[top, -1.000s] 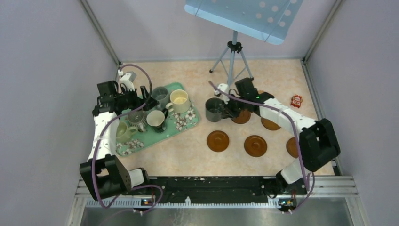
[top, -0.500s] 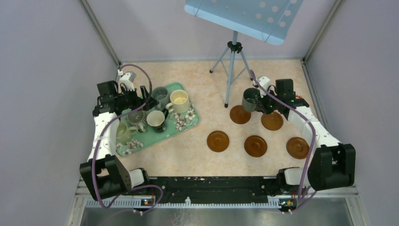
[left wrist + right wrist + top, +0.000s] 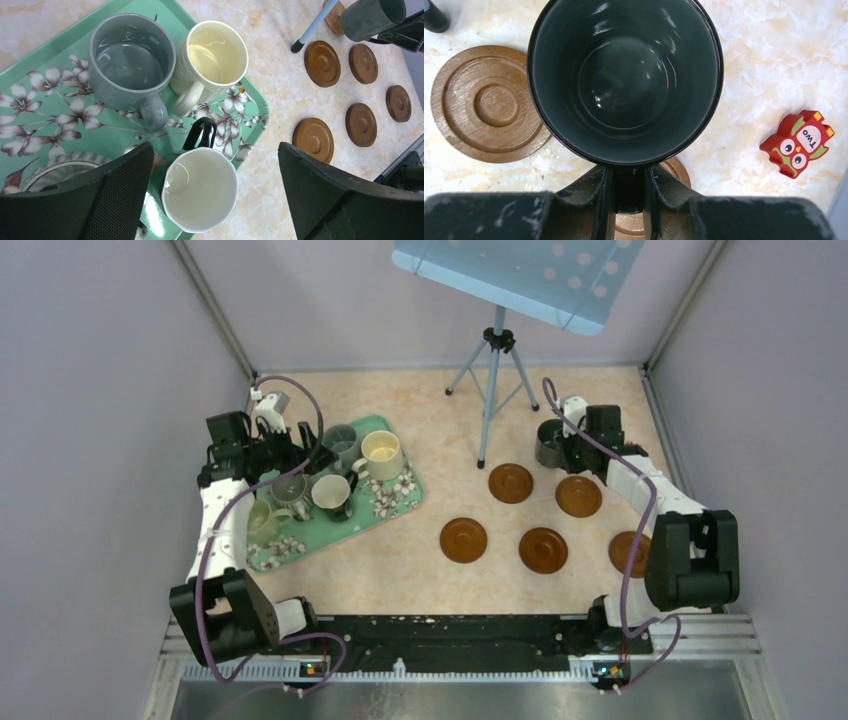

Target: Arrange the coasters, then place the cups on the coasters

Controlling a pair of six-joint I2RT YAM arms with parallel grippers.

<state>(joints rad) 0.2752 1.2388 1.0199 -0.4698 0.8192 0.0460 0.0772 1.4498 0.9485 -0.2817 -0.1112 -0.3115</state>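
Peach marble-look tabletop (image 3: 400, 570) carries 5 visible coasters (image 3: 543, 549), turned brown discs with ringed, raised rims. Within the last second the right gripper (image 3: 629, 180) has swung the dark green-grey mug (image 3: 548, 443), glossy and round, from beside the floral green tray (image 3: 395, 505) to the far right. Its jaws pinch what looks like the handle. The mug hangs upright beside a coaster, not yet seated, so the first placement looks close. Meanwhile the left gripper (image 3: 215, 150) hovers spread wide over the tray's 5 other mugs (image 3: 200, 187).

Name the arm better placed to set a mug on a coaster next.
Right. The right end effector is shut on the dark mug at its handle, close by the coasters. The left end effector hangs open over the tray, holding nothing.
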